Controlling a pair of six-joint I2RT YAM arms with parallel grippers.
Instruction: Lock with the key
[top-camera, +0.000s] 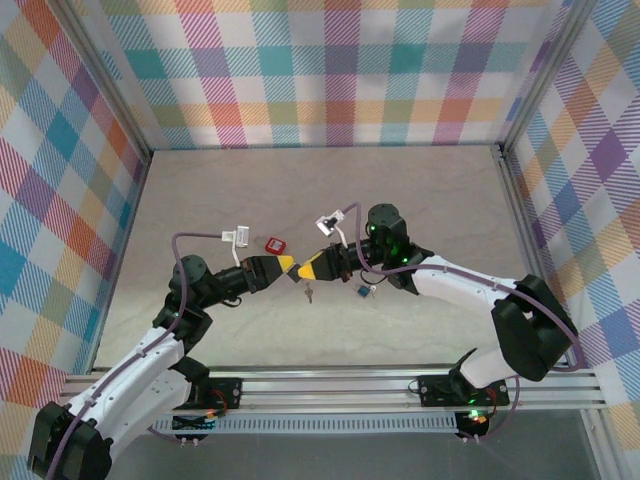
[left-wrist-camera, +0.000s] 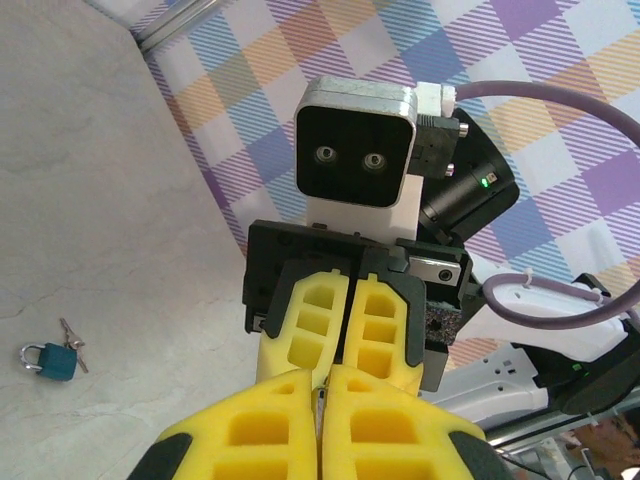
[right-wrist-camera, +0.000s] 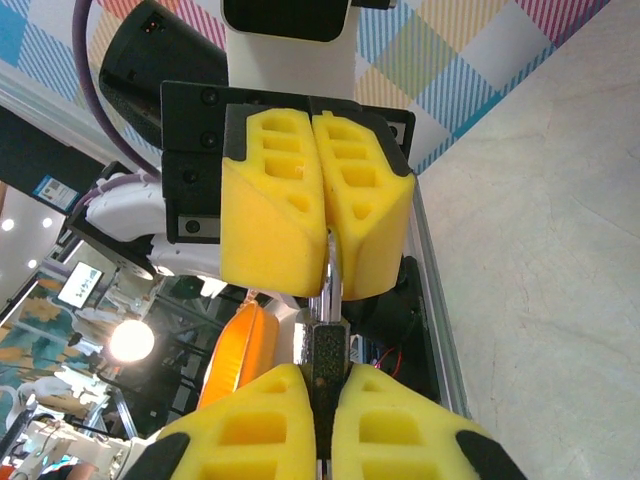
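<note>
My two grippers meet tip to tip above the middle of the table. The right gripper (top-camera: 304, 270) (right-wrist-camera: 325, 385) is shut on the body of a small black padlock (right-wrist-camera: 327, 350). Its silver shackle (right-wrist-camera: 329, 280) runs up between the yellow fingers of my left gripper (top-camera: 289, 266) (left-wrist-camera: 325, 388), which is shut on it. A tiny silver-grey key (top-camera: 308, 293) shows just below the meeting fingertips; I cannot tell whether it hangs or lies on the table.
A small red padlock (top-camera: 274, 244) lies on the table just behind the left gripper. A small blue padlock (top-camera: 365, 291) (left-wrist-camera: 50, 361) with its own keys (left-wrist-camera: 70, 338) lies under the right arm. Plaid walls enclose the table on three sides.
</note>
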